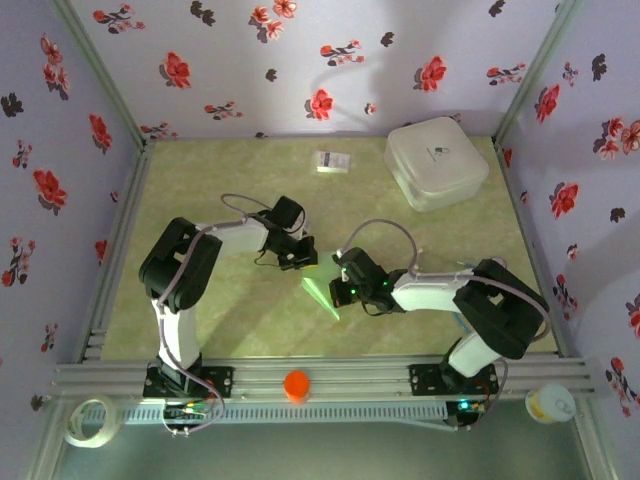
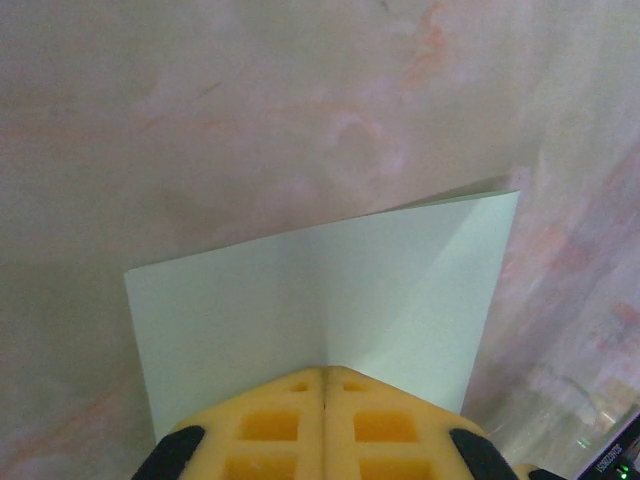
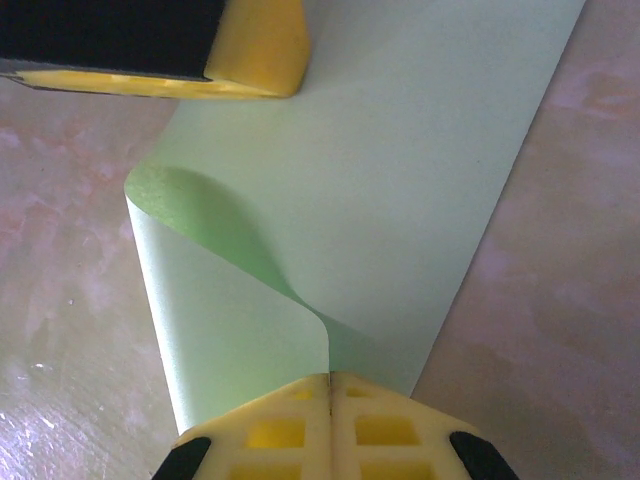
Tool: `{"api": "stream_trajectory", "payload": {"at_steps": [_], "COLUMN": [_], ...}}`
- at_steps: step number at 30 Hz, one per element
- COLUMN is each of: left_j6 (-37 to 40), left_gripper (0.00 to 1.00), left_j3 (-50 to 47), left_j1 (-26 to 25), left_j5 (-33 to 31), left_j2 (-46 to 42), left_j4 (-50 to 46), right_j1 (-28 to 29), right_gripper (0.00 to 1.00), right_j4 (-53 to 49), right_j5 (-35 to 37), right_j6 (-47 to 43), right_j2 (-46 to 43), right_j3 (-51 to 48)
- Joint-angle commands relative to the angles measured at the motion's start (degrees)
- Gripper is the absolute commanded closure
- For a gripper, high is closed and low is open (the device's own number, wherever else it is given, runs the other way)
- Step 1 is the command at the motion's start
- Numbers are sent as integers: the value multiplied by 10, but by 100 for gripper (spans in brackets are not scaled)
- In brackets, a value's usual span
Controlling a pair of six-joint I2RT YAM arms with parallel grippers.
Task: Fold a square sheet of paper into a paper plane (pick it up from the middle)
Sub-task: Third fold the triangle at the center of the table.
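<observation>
Square sheet of paper spans between left hand and right hand, both pinching.

One camera looks down from high behind; both wrist cameras face the paper closely, from opposite ends.

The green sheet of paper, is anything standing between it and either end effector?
Nothing visible. Both are on the sheet of paper: the left end effector and the right end effector are each shut on an edge.
</observation>
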Motion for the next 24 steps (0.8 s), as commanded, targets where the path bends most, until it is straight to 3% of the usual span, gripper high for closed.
{"api": "stream_trajectory", "payload": {"at_steps": [1, 10, 19, 24], "left_j6": [9, 18, 15, -35], "left_gripper": [96, 94, 79, 92], "left_j3": [0, 24, 63, -24], "left_j1": [-5, -4, -6, -11], "left_j5": [-5, -5, -46, -49], "left_j2": [-5, -7, -53, -134], "left_j4": [-29, -41, -57, -1], "right_j1": [-3, -3, -3, -3], "right_gripper": [100, 100, 100, 100], "right_j4": [-8, -8, -8, -8], "right_j5": [8, 4, 2, 4], "right_j6": [11, 12, 15, 17], "right_j2": [8, 10, 15, 16], "right_j3": [14, 13, 16, 15]}}
